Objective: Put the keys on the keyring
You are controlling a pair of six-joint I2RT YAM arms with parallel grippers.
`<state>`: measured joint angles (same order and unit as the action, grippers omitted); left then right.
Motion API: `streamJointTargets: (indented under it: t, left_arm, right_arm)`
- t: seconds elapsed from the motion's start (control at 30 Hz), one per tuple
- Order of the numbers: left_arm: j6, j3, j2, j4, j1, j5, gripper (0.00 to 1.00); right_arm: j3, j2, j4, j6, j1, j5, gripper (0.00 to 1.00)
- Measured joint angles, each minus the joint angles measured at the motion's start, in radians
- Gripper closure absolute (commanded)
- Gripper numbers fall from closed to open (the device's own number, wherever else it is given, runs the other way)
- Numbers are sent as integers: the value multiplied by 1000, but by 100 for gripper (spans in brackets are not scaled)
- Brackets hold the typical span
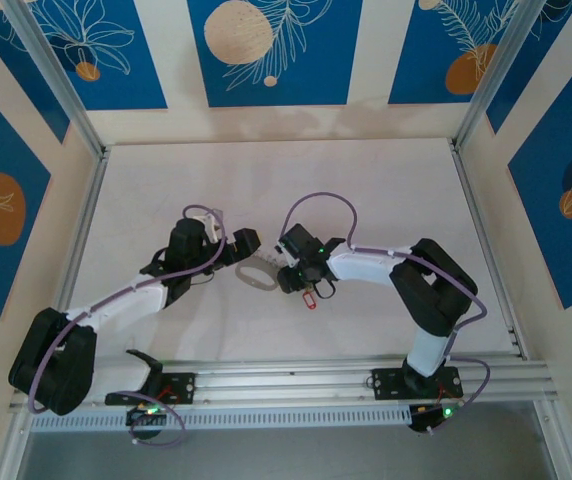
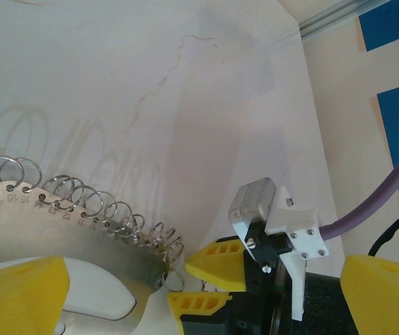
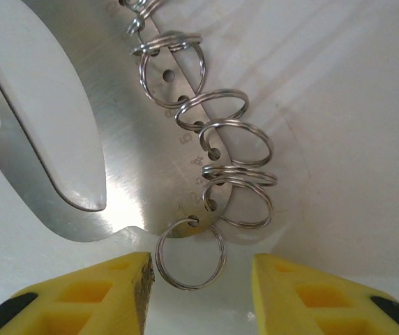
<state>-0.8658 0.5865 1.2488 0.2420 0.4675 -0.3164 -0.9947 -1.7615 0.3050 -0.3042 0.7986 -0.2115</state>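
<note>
The keyring (image 3: 137, 181), a flat curved plate of silver metal with numbered holes along one edge and a small wire split ring in most, lies on the white table (image 1: 366, 200) between the two arms, where both can reach it. The left gripper (image 1: 244, 243) hangs over it with its yellow plastic fingers (image 2: 18, 289) spread as wide as they go, well above the plate and gripping nothing; it looks placed to steady the plate when needed. The right gripper (image 3: 201, 289) faces it nose to nose, its yellow fingers (image 3: 95, 296) at a middling gap that brackets the end split ring (image 3: 190, 255). There is daylight beside the ring, so nothing is clamped. I judge it is lining up on that ring because it sticks out clear of its neighbours. The keys (image 1: 309, 297), seen as a small red plastic tag, sit just below the right gripper in the overhead view, near the plate but on no ring. Whether the tag hangs from the gripper or lies on the table I cannot tell, and the metal key itself is too small to make out. Threading is not yet begun
</note>
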Motion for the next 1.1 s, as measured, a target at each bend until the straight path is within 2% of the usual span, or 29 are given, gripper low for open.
streamJointTargets:
  t: [0.33, 0.93, 1.03, 1.1]
  left_arm:
    - [-1, 0, 31, 5, -1, -27, 0]
    - [-1, 0, 32, 12, -1, -43, 0]
    - [-1, 0, 32, 12, -1, -43, 0]
    - [-1, 0, 32, 12, -1, -43, 0]
  right_arm:
    - [-20, -17, 2, 11, 1, -14, 61]
    - [-49, -29, 7, 29, 1, -29, 75]
    - [-51, -29, 11, 28, 1, -26, 73]
    - [-53, -28, 15, 29, 1, -21, 67]
